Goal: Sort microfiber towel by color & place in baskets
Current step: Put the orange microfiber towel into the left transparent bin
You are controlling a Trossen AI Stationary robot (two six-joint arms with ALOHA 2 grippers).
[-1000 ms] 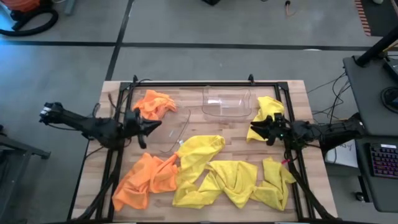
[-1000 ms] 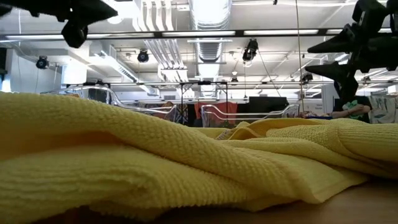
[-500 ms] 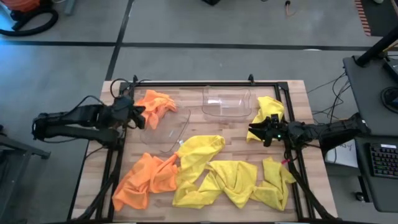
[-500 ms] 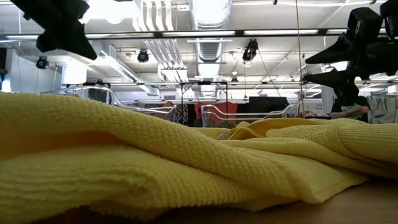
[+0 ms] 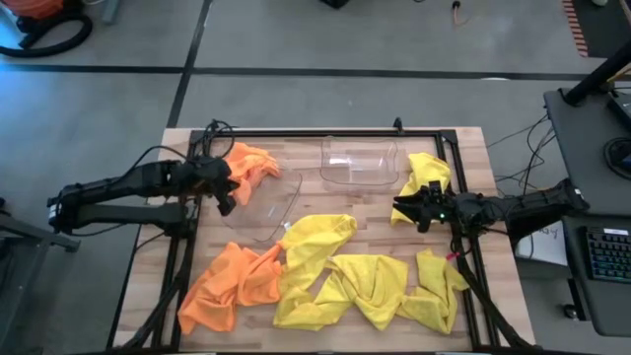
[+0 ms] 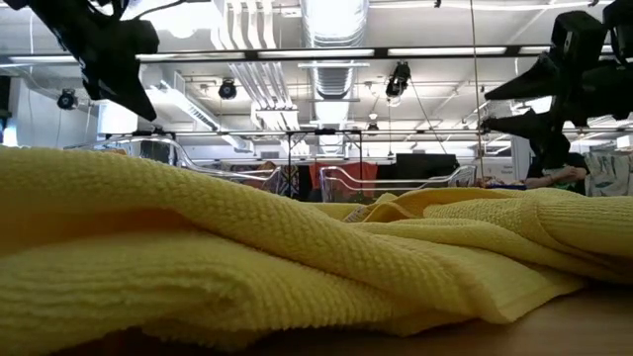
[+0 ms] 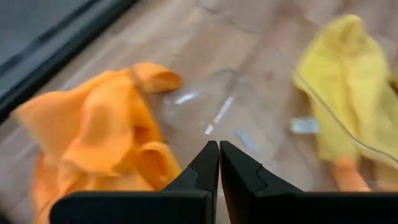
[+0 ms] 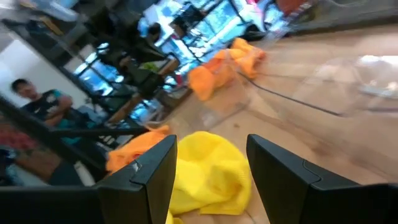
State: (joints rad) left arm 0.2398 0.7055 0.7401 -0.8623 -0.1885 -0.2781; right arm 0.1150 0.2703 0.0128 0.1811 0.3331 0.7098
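Your left gripper [image 5: 226, 200], fingers clenched empty, hovers beside the orange towel [image 5: 246, 164]; right gripper [image 5: 402, 208] released over the counter's [image 5: 315, 138] right edge

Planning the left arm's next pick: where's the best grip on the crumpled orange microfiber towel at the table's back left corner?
Pinch the raised fold on top of the crumpled orange microfiber towel, coming straight down. It is bunched high against the clear plastic tub; the shut left gripper must open first.

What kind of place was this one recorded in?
Probably a large robotics lab or workshop hall. The low view shows exposed ceiling ducts and strip lighting; the high view shows a wooden table on bare concrete floor, with a keyboard on a desk alongside.
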